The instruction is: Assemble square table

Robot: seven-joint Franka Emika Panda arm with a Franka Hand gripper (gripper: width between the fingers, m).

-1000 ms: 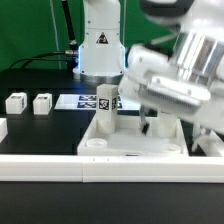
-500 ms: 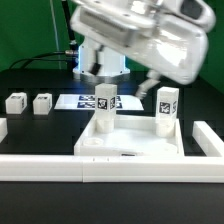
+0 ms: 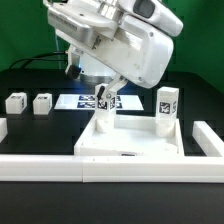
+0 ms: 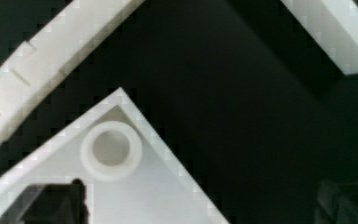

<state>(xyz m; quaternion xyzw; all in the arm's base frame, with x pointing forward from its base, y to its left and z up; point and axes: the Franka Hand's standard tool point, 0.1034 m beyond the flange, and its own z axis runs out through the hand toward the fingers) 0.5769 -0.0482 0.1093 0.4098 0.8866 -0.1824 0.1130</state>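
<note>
The square table slab (image 3: pixel 130 142) lies rimmed face up behind the front wall. Two white tagged legs stand upright in its far corners, one (image 3: pixel 105 112) towards the exterior view's left, one (image 3: pixel 167 108) towards its right. Two loose leg blocks (image 3: pixel 15 102) (image 3: pixel 42 102) rest on the black table at the exterior view's left. My gripper (image 3: pixel 108 92) hangs open in front of the left standing leg, holding nothing. In the wrist view a slab corner (image 4: pixel 149 185) with a round socket (image 4: pixel 108 148) lies below my open gripper (image 4: pixel 194 205); its dark fingertips (image 4: pixel 51 205) frame it.
A long low white border wall (image 3: pixel 110 166) runs along the front, with a side piece (image 3: pixel 208 140) at the exterior view's right. The marker board (image 3: pixel 80 100) lies behind the slab. The robot base (image 3: pixel 98 60) stands at the back.
The arm has swung from over the slab's right far corner up and across to the exterior view's left. The right leg stands free in its corner. The jaws stayed open.
</note>
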